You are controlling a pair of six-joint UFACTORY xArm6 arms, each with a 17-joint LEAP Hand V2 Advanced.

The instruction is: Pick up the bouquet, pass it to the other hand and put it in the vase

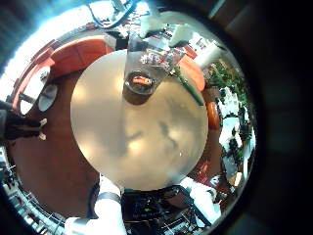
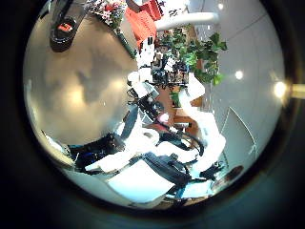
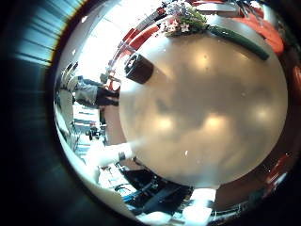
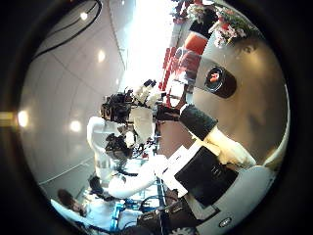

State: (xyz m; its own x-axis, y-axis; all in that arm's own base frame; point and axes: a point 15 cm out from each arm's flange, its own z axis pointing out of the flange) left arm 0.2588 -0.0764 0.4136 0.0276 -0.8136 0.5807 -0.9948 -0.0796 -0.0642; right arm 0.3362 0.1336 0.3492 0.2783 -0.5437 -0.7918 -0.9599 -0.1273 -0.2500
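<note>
The bouquet (image 3: 184, 19) lies on the round table (image 3: 207, 104) near its edge, its long stem (image 3: 241, 42) along the rim. The vase (image 3: 138, 68) stands upright on the table a short way from the flowers. The left little finger side palm view shows the vase (image 1: 142, 78) with the bouquet's stem (image 1: 192, 88) beside it. The left thumb side palm view shows the vase (image 2: 65, 33) and the flowers (image 2: 110, 11), with the right hand (image 2: 157, 81) away from them. The right thumb side palm view shows the vase (image 4: 217, 80), the bouquet (image 4: 220, 24) and the left hand (image 4: 132, 113). Both hands hover over the table, fingers relaxed, holding nothing.
Seats (image 1: 78, 54) stand around the table's far side behind the vase. A leafy plant (image 2: 191, 48) stands in the room beyond the table. The table's wide middle (image 1: 147, 127) is bare.
</note>
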